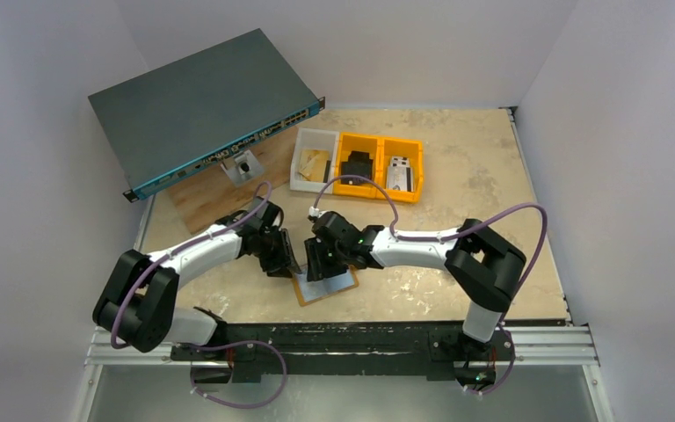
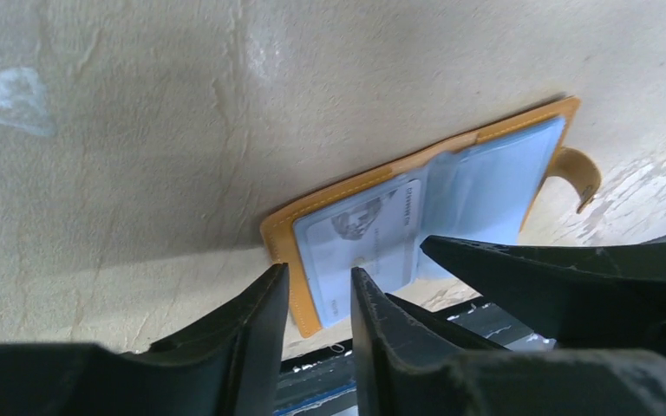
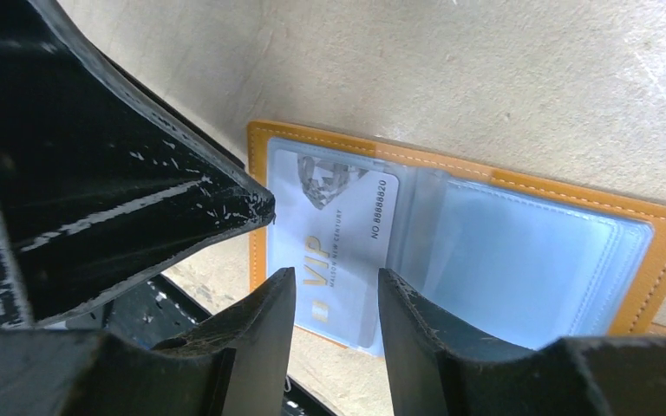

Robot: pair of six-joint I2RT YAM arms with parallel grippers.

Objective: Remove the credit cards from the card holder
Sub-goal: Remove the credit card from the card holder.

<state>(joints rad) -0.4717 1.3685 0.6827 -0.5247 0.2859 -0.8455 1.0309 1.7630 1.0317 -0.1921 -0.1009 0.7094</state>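
The card holder [image 1: 330,286] lies open and flat at the middle of the surface's [image 1: 457,176] near edge, its long axis roughly along that edge and its snap tab [image 2: 577,176] toward the right edge. A pale card [image 3: 338,251] sits sleeved in its left half. The left gripper [image 2: 316,299] and right gripper [image 3: 334,290] hover there, parted and empty, probably so one pins the leather while the other slides the card out.

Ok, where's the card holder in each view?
Top external: card holder low centre, partly covered.
Left wrist: centre-right, opened flat.
Right wrist: centre to right edge.
Shared landmark: the black rail just beside it.
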